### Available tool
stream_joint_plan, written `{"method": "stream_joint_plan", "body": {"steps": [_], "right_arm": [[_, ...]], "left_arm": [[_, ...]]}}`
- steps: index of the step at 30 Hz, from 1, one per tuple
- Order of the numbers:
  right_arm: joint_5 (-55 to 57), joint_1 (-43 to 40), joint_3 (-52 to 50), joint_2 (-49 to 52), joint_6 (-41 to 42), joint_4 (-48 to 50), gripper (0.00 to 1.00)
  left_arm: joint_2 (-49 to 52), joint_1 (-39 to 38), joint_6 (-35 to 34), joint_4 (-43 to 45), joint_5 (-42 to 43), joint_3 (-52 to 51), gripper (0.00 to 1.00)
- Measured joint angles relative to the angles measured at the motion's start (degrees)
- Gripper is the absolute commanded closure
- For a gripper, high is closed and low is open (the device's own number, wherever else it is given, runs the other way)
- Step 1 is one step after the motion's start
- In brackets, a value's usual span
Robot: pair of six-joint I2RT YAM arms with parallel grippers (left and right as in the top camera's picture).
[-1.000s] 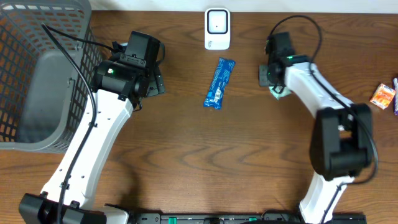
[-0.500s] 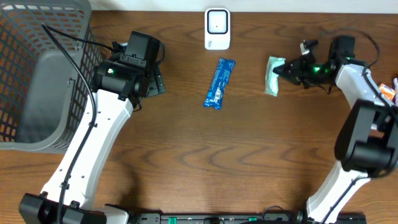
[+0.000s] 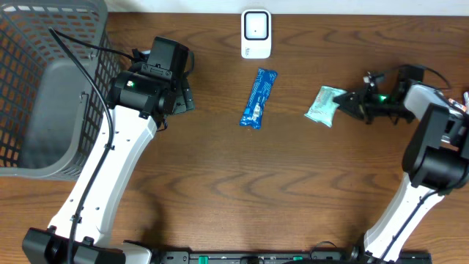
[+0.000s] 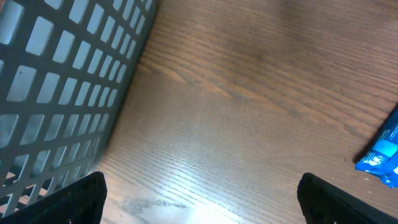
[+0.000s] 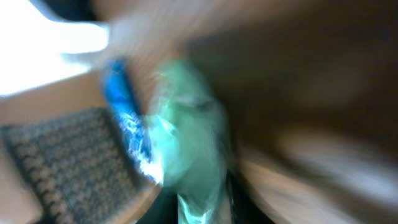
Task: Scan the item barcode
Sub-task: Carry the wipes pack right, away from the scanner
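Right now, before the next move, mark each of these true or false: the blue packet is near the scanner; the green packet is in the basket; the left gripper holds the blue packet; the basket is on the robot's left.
1. The blue packet lies on the table close to the white scanner. True.
2. The green packet is in the grey basket. False: it is outside the basket, at the tips of the right gripper and to the right of the blue packet.
3. The left gripper holds the blue packet. False: its jaws stand open and empty, and the packet lies apart from it.
4. The grey basket stands on the robot's left. True.
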Motion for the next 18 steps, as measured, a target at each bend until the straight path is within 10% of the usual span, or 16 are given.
{"method": "stream_joint_plan", "body": {"steps": [4, 18], "right_arm": [[12.5, -1.3, 0.0, -5.2, -0.6, -3.2, 0.37], [30.1, 6.0, 0.0, -17.4, -2.2, -7.1, 0.40]], "left_arm": [[0.0, 0.0, 0.0, 0.0, 0.0, 0.0, 0.02], [0.0, 0.0, 0.0, 0.0, 0.0, 0.0, 0.02]]}}
